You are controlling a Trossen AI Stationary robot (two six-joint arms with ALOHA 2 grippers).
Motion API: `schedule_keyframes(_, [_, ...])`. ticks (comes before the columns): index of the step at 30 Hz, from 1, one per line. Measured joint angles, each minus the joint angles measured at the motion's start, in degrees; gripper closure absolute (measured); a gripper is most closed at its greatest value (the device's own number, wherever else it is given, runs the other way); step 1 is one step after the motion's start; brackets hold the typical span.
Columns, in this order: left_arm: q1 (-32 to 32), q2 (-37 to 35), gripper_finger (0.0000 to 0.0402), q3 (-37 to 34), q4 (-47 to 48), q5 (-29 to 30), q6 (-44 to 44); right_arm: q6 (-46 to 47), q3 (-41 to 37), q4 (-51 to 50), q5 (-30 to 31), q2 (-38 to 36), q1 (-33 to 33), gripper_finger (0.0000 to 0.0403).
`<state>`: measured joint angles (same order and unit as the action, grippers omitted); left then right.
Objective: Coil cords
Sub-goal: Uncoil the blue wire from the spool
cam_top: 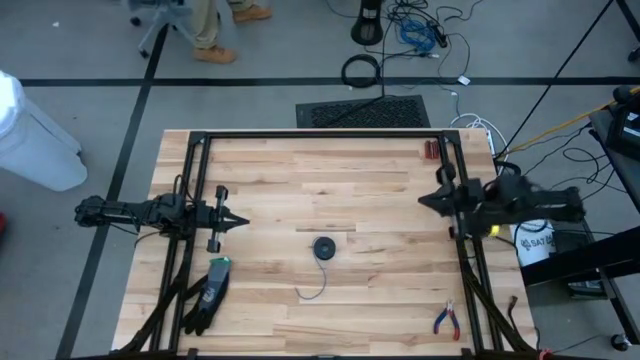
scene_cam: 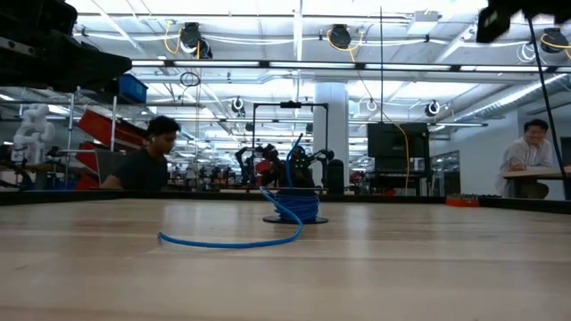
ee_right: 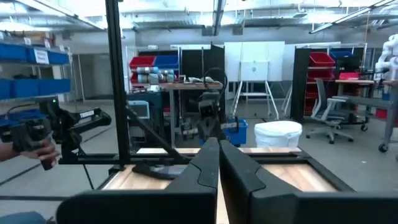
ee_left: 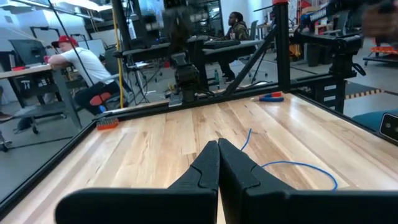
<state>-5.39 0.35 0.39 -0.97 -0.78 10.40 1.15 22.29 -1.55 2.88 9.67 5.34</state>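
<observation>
While the left arm waits and the right arm moves at opposite desk [cam_top: 270, 160] edges, the cords [cam_top: 323, 247] sit mid-desk as a small blue bundle, thin tail [cam_top: 312, 291] trailing loose toward the near edge. Left pincer [cam_top: 240, 222] and right pincer [cam_top: 424, 200] are pressed together, empty, well apart from it; coiling looks mostly done, tail excepted.

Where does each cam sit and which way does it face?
High: overhead, straight down on the table; both arms, left claw, right claw.
Low: table height, level across to the blue cord; parts of both arms visible.
Left wrist: looks past its shut claw across the table.
Right wrist: looks past its shut claw toward the left arm.
Shared: high, low and left wrist all see the cord.
</observation>
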Motion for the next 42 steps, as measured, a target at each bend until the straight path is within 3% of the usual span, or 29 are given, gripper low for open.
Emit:
schedule_keyframes(11, [0.0,0.0,0.04,0.0,-0.1,0.2,-1.5,-2.2,40.8,-19.7,0.2,28.5,0.0,0.0403])
schedule_keyframes(14, [0.0,0.0,0.04,0.0,-0.3,0.2,-2.7,-4.7,47.6,-23.7,0.2,33.8,0.0,0.0403])
schedule_keyframes(17, [0.0,0.0,0.04,0.0,-1.8,0.2,-5.6,-5.2,49.3,-25.5,0.2,36.9,0.0,0.0403])
schedule_keyframes(20, [0.0,0.0,0.04,0.0,-2.0,0.2,-10.2,-3.3,46.8,-26.5,0.1,38.3,0.2,0.0403])
schedule_keyframes(23, [0.0,0.0,0.04,0.0,-2.0,0.2,-11.4,-2.0,39.4,-23.0,0.2,38.4,1.2,0.0403])
schedule_keyframes(27, [0.0,0.0,0.04,0.0,-3.9,0.2,-8.9,1.4,26.1,-9.4,0.2,38.0,1.6,0.0403])
schedule_keyframes(34, [0.0,0.2,0.04,1.6,-4.0,4.3,-13.5,14.5,3.6,12.9,0.4,40.0,5.4,0.0403])
schedule_keyframes(38, [0.0,2.6,0.04,5.4,-4.0,4.5,-12.6,19.2,-5.3,27.2,5.7,42.1,10.1,0.0403])
schedule_keyframes(42, [0.0,8.4,0.04,12.4,-3.9,4.5,-10.3,20.7,-8.3,31.4,11.8,45.0,14.3,0.0403])
